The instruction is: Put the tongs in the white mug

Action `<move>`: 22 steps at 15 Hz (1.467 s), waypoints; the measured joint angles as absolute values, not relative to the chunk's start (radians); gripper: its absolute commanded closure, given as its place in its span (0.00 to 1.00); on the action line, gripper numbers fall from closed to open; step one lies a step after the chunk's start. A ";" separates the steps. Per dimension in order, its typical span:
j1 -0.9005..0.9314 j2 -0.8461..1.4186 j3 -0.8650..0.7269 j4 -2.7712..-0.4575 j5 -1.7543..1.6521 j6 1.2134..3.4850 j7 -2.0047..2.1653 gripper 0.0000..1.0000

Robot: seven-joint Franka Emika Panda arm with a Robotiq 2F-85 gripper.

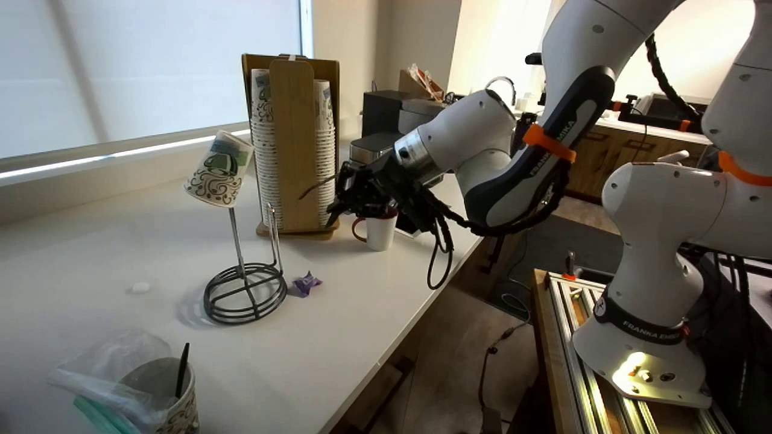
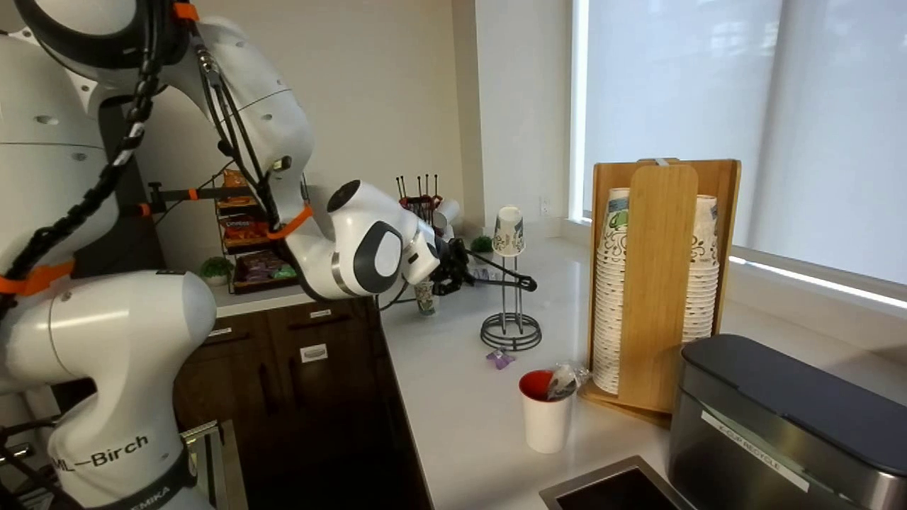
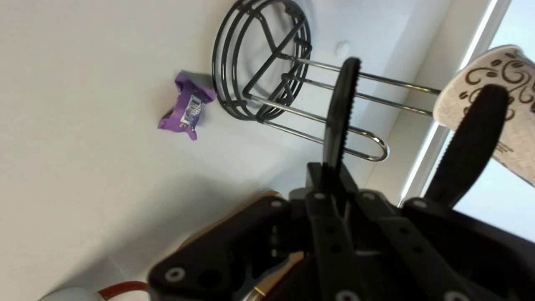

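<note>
My claw [image 3: 333, 176] looks clamped on the tongs [image 3: 339, 113], near level, tips aimed away from the mug [image 1: 380, 234], lower and behind; I'd swing round, then tip down.

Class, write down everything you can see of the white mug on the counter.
The white mug stands upright on the counter, beside the wooden cup holder. It looks like smooth ceramic, plain white outside and red inside, slightly narrower at the base. A looped red handle sticks out from its side. A crinkled, clear-wrapped thing shows at its mouth, apparently resting inside; what that is, the pictures do not settle.
</note>
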State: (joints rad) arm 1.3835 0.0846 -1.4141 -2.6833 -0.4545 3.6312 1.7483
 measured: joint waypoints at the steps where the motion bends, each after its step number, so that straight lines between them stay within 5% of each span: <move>1: 1.381 0.061 -1.417 -2.698 -0.455 3.647 1.760 0.98; 4: 1.244 -0.052 -1.255 -2.740 -0.341 3.648 1.706 0.98; 9: 1.253 -0.137 -1.277 -2.751 -0.359 3.632 1.828 0.92; 22: 1.241 -0.156 -1.297 -2.741 -0.338 3.633 1.859 0.98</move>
State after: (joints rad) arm 1.2408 -0.1563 -1.2974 -2.7412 -0.3384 3.6329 1.8590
